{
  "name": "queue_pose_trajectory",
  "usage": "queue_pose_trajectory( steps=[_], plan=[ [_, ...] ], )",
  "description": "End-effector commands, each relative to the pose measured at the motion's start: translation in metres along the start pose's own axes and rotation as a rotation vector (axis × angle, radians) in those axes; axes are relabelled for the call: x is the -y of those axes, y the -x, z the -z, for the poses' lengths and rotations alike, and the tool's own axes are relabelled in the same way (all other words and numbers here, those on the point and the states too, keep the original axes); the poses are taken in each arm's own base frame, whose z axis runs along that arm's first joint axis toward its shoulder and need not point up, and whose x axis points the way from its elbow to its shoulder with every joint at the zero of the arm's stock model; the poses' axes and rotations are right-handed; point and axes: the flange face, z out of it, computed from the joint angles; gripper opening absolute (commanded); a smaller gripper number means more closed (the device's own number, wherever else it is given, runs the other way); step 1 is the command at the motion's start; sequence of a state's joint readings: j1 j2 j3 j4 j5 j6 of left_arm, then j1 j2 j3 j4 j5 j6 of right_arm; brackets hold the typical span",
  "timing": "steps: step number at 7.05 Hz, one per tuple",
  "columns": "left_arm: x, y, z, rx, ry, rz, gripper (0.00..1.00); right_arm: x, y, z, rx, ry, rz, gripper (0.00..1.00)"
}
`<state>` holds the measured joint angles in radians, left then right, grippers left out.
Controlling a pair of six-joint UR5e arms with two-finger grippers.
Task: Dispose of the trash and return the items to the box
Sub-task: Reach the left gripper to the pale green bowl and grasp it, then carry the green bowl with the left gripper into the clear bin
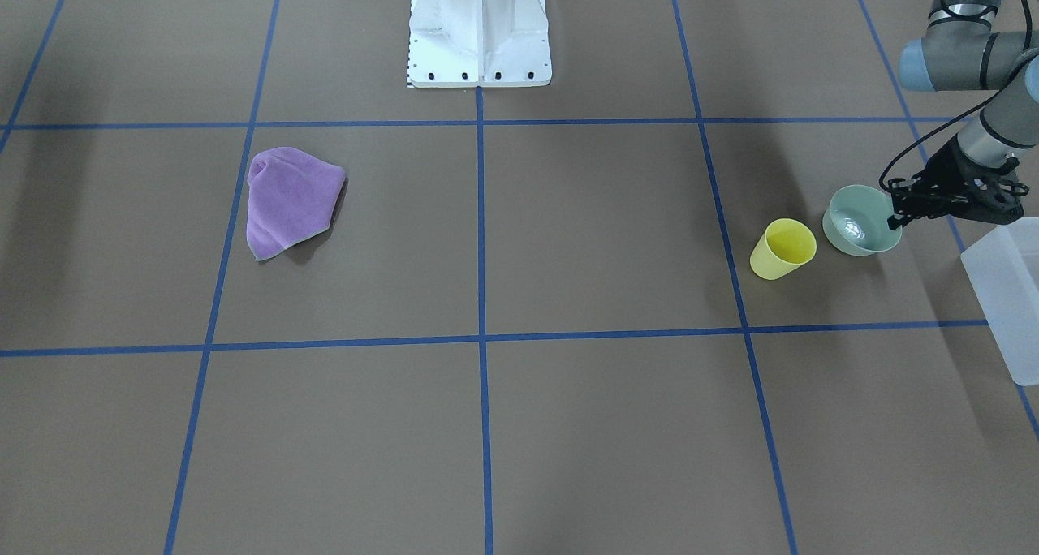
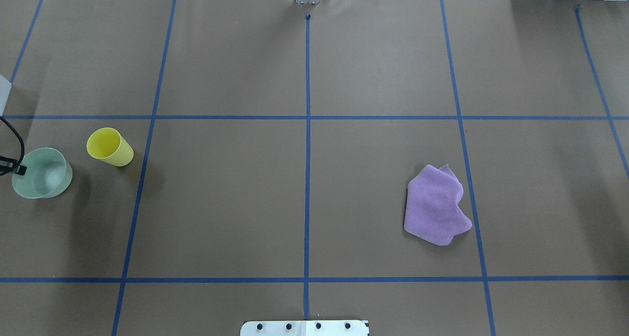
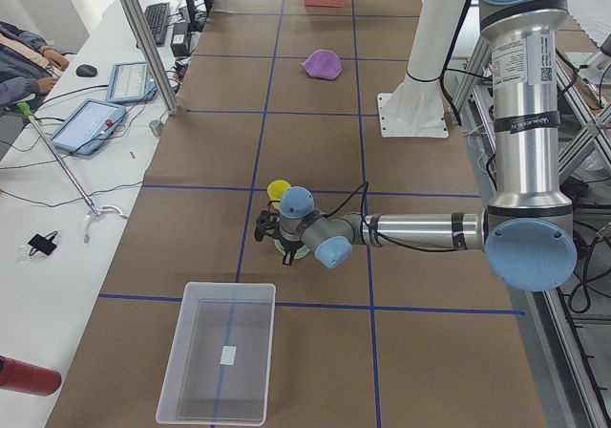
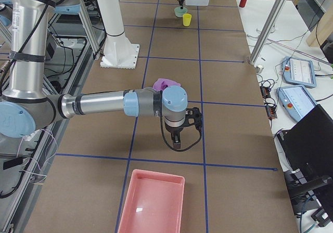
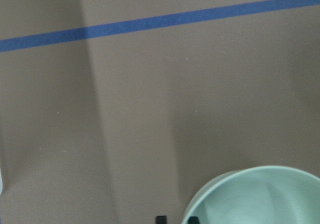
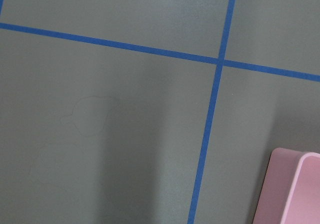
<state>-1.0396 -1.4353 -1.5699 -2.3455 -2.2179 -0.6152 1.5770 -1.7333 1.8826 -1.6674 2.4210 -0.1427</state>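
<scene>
The pale mint-green bowl stands on the brown table, also seen in the overhead view and the left wrist view. My left gripper is shut on the bowl's rim, with one fingertip outside the wall and one inside. The translucent box stands beside that gripper, with its open top showing in the exterior left view. My right gripper hangs over bare table; I cannot tell whether it is open or shut.
A yellow cup stands upright next to the bowl. A purple cloth lies on the other half of the table. A pink tray sits near the right gripper. The white pedestal stands at the robot's side.
</scene>
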Motion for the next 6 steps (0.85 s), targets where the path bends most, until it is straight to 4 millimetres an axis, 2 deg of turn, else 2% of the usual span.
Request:
queue_pose_trajectory(
  steps=[1, 2, 3, 4, 5, 6],
  plan=[
    [-0.009, -0.006, 0.028, -0.113, 0.035, 0.002, 0.0, -0.001, 0.001, 0.0, 0.006, -0.001, -0.001, 1.0],
    [-0.003, 0.022, 0.055, -0.136, -0.003, 0.023, 0.0, 0.0, 0.002, 0.001, 0.005, -0.003, 0.002, 1.0],
    [-0.002, 0.045, 0.069, -0.153, 0.023, 0.001, 0.0, 0.0, 0.002, 0.001, 0.005, -0.002, 0.0, 1.0],
    [0.019, 0.072, 0.093, -0.119, 0.02, -0.014, 0.0, -0.001, 0.002, 0.001, 0.006, -0.001, -0.002, 1.0],
    [0.062, 0.091, 0.125, -0.077, 0.028, -0.028, 0.0, -0.001, 0.001, 0.0, 0.006, 0.0, -0.008, 1.0],
    [0.11, 0.134, 0.162, -0.051, 0.039, -0.056, 0.0, -0.001, 0.003, 0.0, 0.006, 0.001, -0.005, 1.0]
  ],
)
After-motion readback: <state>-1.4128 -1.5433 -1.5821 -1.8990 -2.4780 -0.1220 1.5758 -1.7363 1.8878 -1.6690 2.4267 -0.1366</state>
